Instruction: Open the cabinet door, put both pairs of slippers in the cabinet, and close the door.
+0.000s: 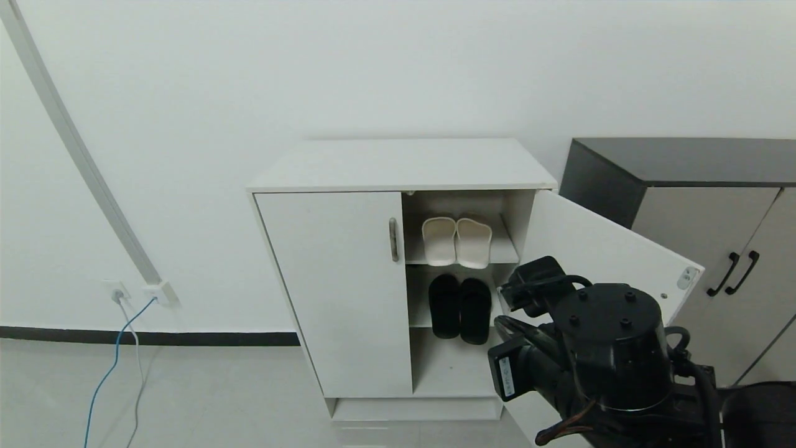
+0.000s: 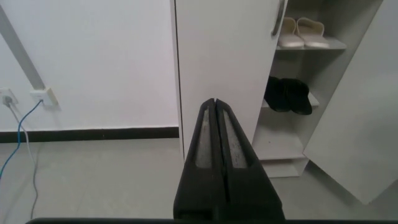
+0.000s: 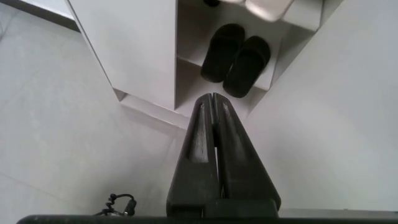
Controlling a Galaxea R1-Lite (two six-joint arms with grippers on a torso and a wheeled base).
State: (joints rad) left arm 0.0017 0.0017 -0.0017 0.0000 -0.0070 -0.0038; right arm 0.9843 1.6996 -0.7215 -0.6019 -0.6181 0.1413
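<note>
The white cabinet [image 1: 398,165] stands against the wall with its left door [image 1: 336,286] shut and its right door [image 1: 597,249] swung open. A white pair of slippers [image 1: 457,241] lies on the upper shelf. A black pair [image 1: 460,308] lies on the shelf below. My right gripper [image 3: 212,96] is shut and empty. It hangs low in front of the opening, beside the inner face of the open door [image 3: 336,124], and points toward the black slippers [image 3: 236,59]. My left gripper [image 2: 214,102] is shut and empty, back from the closed left door [image 2: 224,56].
A dark-topped grey cabinet [image 1: 684,162] stands just right of the open door. Wall sockets with a blue and a white cable [image 1: 158,292] sit low on the wall at the left. A slanted cable duct [image 1: 74,143] runs up the wall. Bare floor lies ahead of the cabinet.
</note>
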